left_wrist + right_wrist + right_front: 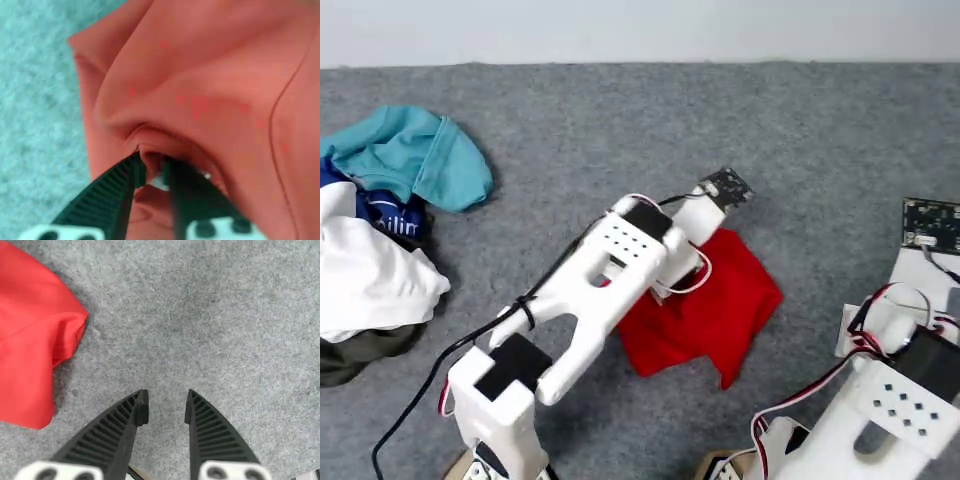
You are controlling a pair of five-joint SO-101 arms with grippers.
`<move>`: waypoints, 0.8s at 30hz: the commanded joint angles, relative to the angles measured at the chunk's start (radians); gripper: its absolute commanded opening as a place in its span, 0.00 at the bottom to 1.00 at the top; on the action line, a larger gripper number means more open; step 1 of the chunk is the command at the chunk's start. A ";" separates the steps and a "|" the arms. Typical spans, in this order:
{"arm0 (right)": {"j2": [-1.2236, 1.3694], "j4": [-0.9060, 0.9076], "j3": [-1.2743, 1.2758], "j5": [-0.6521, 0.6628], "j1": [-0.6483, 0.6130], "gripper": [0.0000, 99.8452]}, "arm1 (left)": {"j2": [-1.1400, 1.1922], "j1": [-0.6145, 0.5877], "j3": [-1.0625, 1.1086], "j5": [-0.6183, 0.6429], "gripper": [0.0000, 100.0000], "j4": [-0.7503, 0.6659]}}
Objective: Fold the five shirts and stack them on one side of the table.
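Seen from above, the red shirt [720, 310] lies bunched near the middle of the table [620, 110], with my left arm [610, 270] stretched over its left part. A heap of shirts [380, 240] sits at the left edge, well apart from it. My right arm [890, 400] is at the near right.

Through my left wrist, my left claw [152, 167] is almost closed, pinching a raised fold of the red cloth.

Through my right wrist, my right claw [165, 410] hangs slightly parted above bare table, holding nothing, with the shirt's edge nearby.

I judge the cloth light, soft and limp. It will sag and could slip from a shallow pinch, so I would grip a hem or corner.
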 commanded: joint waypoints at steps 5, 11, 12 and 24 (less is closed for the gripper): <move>0.002 -0.019 0.000 -0.006 0.012 0.13 | -0.110 -0.081 -0.196 0.006 0.01 0.097; 0.002 -0.019 0.000 -0.006 0.012 0.13 | -0.301 -0.296 -0.351 0.006 0.01 0.219; 0.002 -0.019 0.000 -0.006 0.012 0.13 | -0.341 -0.327 -0.369 0.006 0.01 0.227; 0.002 -0.019 0.000 -0.006 0.012 0.13 | -0.832 -0.545 -0.443 0.006 0.01 0.244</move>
